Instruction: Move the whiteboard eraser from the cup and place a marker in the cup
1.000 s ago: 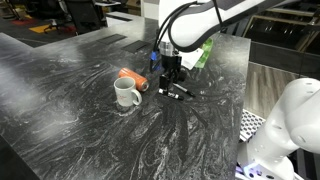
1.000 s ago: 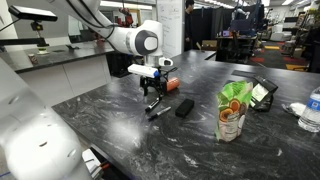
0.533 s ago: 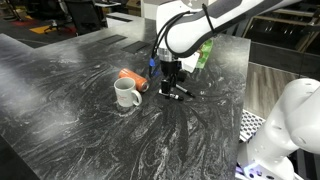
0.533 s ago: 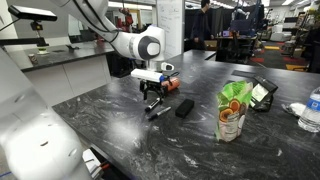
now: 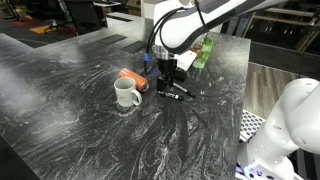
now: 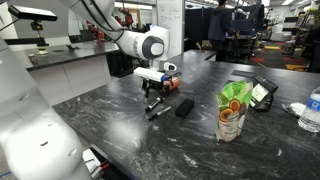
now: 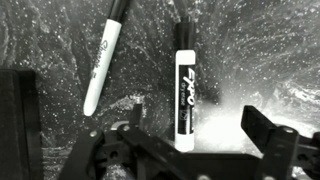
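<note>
Fingers (image 7: 268, 128): mine, standing wide apart and gripping nothing; I am holding them low over the worktop (image 5: 80, 70).
Expo marker (image 7: 184, 88): lying flat on the worktop beneath me, showing between my two fingers in the wrist view, touched by neither.
Second marker (image 7: 103, 55): lying tilted beside the first, apart from it.
Whiteboard eraser (image 6: 185, 107): lying on the worktop outside the cup, near the markers.
Cup (image 5: 127, 94): standing upright, apart from my fingers, handle facing the markers; its contents I cannot tell.
Orange-red oblong object (image 5: 132, 78): lying just behind the cup.
Green snack pouch (image 6: 233, 110): standing upright, apart from the eraser.
</note>
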`<state>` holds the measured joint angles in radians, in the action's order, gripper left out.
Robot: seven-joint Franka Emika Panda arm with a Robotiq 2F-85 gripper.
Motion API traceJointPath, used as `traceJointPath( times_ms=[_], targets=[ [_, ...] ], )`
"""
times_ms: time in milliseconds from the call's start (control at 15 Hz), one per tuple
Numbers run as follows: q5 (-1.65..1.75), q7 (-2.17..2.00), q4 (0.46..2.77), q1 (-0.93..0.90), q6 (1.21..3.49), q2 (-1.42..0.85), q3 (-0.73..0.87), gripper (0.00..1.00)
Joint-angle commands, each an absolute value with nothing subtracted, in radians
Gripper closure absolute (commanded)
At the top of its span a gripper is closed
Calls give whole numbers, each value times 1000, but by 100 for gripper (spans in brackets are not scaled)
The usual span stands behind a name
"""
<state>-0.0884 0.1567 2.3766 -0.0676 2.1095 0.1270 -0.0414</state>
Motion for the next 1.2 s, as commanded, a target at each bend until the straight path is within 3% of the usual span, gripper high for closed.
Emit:
traceJointPath(
  times_ms=[0, 667, 733, 800, 1133],
  targets=[
    [-57, 83, 2278, -64, 2013, 31, -50, 0],
    [-1, -29, 2100, -78, 1800, -113, -59, 0],
    [-4, -22, 2086, -79, 1785, -123, -60, 25],
    [-2, -21, 2074, -81, 1770, -131, -59, 26],
    [0, -21, 2028, -82, 1731, -164, -58, 64]
  ],
)
